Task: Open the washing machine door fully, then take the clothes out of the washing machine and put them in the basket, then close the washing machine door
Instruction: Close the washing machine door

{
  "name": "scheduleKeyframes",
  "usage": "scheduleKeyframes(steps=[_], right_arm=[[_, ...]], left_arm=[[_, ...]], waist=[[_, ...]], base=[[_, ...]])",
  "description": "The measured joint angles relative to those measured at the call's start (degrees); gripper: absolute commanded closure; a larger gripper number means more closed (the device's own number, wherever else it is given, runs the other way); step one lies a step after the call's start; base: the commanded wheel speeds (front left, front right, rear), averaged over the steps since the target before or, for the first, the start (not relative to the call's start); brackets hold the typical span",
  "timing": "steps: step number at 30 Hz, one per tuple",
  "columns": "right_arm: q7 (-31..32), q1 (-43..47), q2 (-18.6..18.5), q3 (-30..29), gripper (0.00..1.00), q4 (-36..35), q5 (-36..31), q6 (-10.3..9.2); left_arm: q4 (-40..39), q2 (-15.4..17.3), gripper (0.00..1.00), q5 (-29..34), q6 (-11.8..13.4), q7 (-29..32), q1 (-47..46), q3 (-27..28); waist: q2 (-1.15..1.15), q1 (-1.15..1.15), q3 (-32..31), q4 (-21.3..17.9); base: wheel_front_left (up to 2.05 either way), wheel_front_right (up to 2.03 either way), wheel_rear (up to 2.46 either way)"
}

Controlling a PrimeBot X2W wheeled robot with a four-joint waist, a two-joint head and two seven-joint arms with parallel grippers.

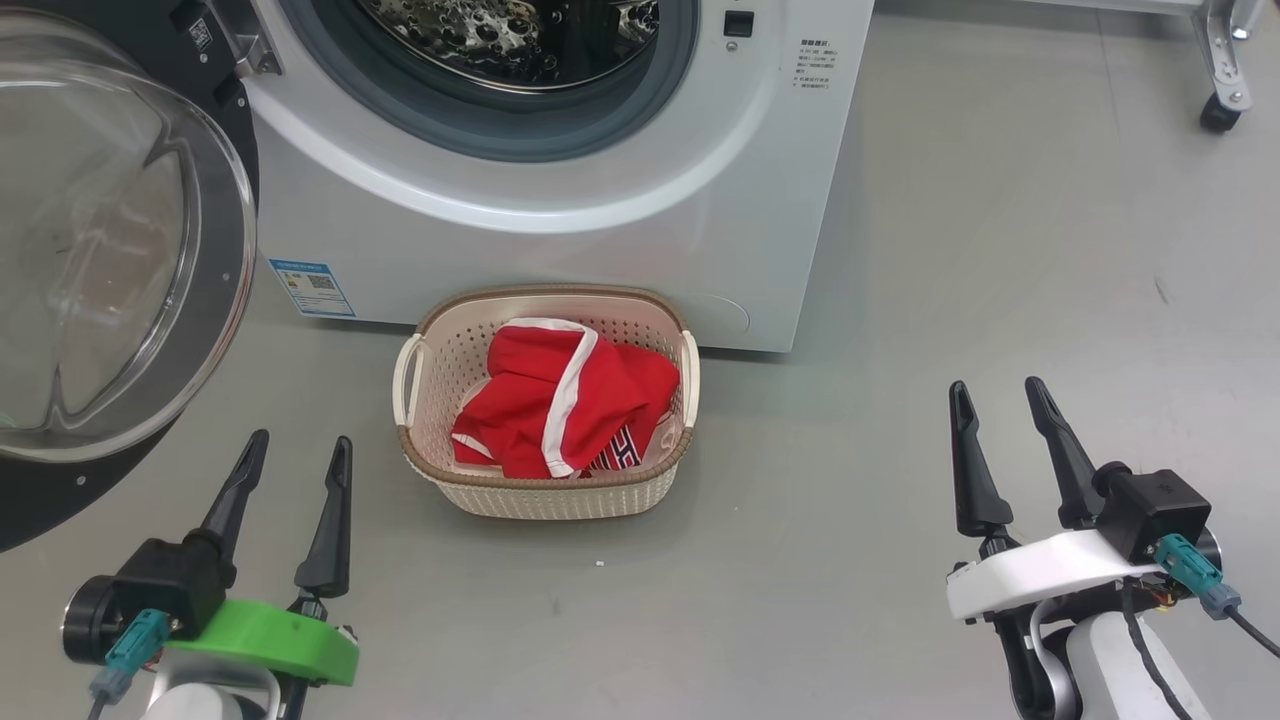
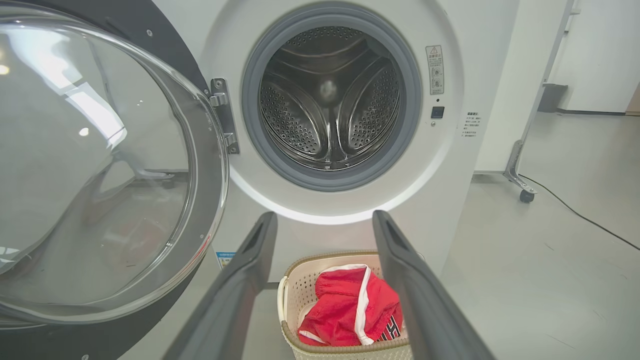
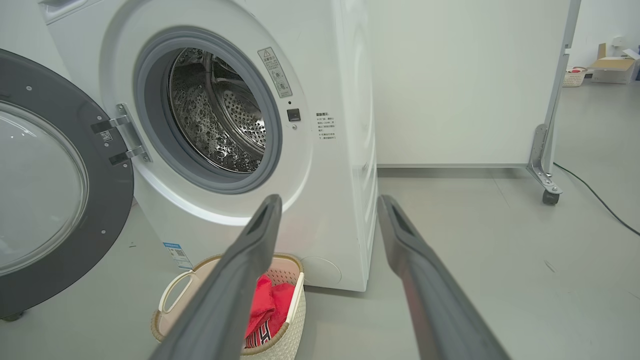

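**Washing machine door** (image 1: pixel 110 250): swung wide to the left of the washing machine (image 1: pixel 560 250), hung on the hinge (image 2: pixel 222 115) at the left of the opening. I judge it rigid and fairly heavy. The glossy black rim is likely slick and the glass bowl is no place to pinch. I would push flat on the rim, on the side away from the hinge.

**Clothes** (image 1: pixel 560 400): red, soft, light. They are heaped in the basket (image 1: pixel 545 297) on the floor, just in front of the machine.

**Drum** (image 2: pixel 330 95): looks empty to me, though its near lip is hidden.

**Left hand** (image 1: pixel 300 440): fingers spread, empty, near the door's lower rim.

**Right hand** (image 1: pixel 997 385): fingers spread, empty, well right of the basket.
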Motion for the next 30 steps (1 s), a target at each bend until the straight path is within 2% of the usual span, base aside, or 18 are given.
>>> scheduleKeyframes(steps=[30], right_arm=[[0.00, -0.04, 0.00, 0.04, 0.00, 0.07, 0.00, 0.00]], left_arm=[[0.10, -0.49, 0.00, 0.66, -0.01, 0.00, 0.00, 0.42]], waist=[[0.00, 0.00, -0.77, 0.23]], base=[[-0.01, 0.01, 0.00]])
